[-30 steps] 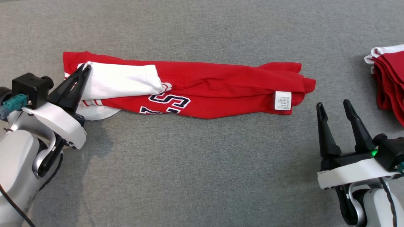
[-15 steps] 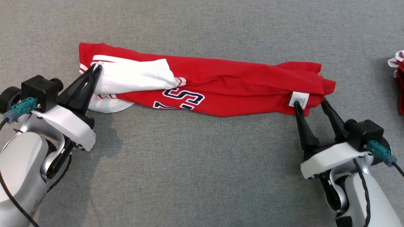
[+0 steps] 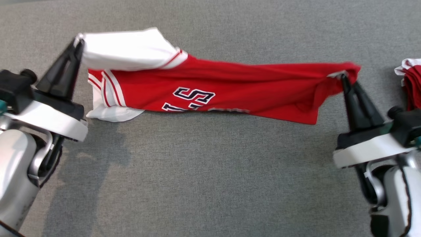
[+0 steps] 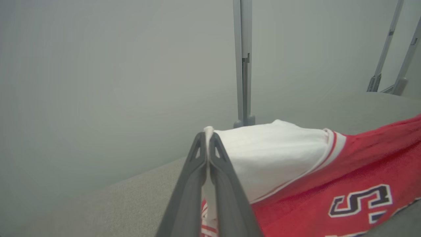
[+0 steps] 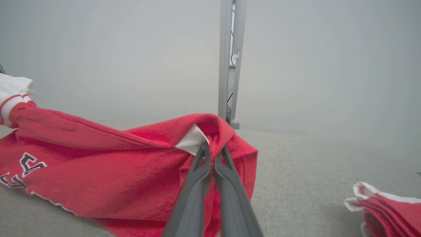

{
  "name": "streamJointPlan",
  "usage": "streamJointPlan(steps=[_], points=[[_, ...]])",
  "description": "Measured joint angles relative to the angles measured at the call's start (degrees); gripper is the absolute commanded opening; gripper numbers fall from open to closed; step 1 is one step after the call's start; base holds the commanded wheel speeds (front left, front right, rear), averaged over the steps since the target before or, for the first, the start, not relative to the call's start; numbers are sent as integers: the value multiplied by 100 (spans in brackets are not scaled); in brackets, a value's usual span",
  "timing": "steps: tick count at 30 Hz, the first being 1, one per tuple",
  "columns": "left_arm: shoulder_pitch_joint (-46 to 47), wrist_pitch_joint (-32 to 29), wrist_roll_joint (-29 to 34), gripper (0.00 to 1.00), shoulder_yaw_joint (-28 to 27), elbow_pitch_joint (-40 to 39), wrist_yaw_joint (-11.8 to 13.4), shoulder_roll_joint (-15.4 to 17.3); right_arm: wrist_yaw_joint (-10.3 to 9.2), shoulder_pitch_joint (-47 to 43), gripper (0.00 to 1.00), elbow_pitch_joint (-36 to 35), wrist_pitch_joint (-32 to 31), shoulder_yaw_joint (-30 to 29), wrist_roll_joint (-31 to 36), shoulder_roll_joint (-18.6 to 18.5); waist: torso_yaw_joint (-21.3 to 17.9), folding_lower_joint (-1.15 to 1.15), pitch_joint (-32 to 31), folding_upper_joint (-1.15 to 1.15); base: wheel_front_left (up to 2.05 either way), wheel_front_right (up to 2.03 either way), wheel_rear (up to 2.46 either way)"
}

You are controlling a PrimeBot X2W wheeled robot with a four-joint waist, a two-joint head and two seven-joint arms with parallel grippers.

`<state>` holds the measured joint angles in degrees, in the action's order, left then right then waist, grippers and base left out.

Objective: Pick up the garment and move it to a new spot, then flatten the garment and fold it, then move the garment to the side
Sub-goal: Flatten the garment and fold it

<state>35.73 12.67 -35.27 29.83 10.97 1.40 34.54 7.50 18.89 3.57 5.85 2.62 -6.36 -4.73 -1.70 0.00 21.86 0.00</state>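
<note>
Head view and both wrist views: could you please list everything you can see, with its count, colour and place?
garment: one, red with white sleeves and dark letters, stretched between the two grippers across the middle of the surface
care label: one, white, on the garment's end at the right gripper's tips
folded pile: one, red and white, at the surface's right edge
surface: one, grey fabric, under everything
upright post: one in each wrist view, grey metal, beyond the surface's far edge
left gripper: one, dark fingers, shut on the white sleeve end
right gripper: one, dark fingers, shut on the red end by the label
</note>
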Motion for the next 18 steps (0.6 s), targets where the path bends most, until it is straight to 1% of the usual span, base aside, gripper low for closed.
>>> streamJointPlan(steps=[6, 7, 8, 10, 13, 16, 18], points=[[159, 133, 109, 0, -495, -939, 439, 169, 0, 330, 0, -1046, -468, -124, 143, -355, -7, 0, -232, 0, 0, 0, 0], [213, 149, 129, 0, -582, -1104, 516, 198, 0, 408, 0, -1206, -557, -142, 145, -427, 2, 0, -273, 0, 0, 0, 0], [348, 149, 198, 0, -724, -1417, 645, 265, 0, 562, 0, -1492, -698, -171, 144, -531, 21, 0, -353, 0, 0, 0, 0], [521, 147, 257, 0, -868, -1714, 766, 333, 0, 726, 0, -1745, -848, -208, 133, -628, 44, 0, -435, 0, 0, 0, 0], [862, 34, 364, 0, -1038, -2124, 924, 454, 0, 1000, 0, -2039, -1035, -260, 104, -787, 80, 0, -559, 0, 0, 0, 0], [1240, -114, 475, 0, -1146, -2483, 1027, 554, 0, 1254, 0, -2243, -1170, -335, 37, -875, 107, 0, -666, 0, 0, 0, 0], [1482, -216, 524, 0, -1194, -2662, 1053, 588, 0, 1422, 0, -2339, -1227, -405, -16, -895, 116, 0, -725, 0, 0, 0, 0]])
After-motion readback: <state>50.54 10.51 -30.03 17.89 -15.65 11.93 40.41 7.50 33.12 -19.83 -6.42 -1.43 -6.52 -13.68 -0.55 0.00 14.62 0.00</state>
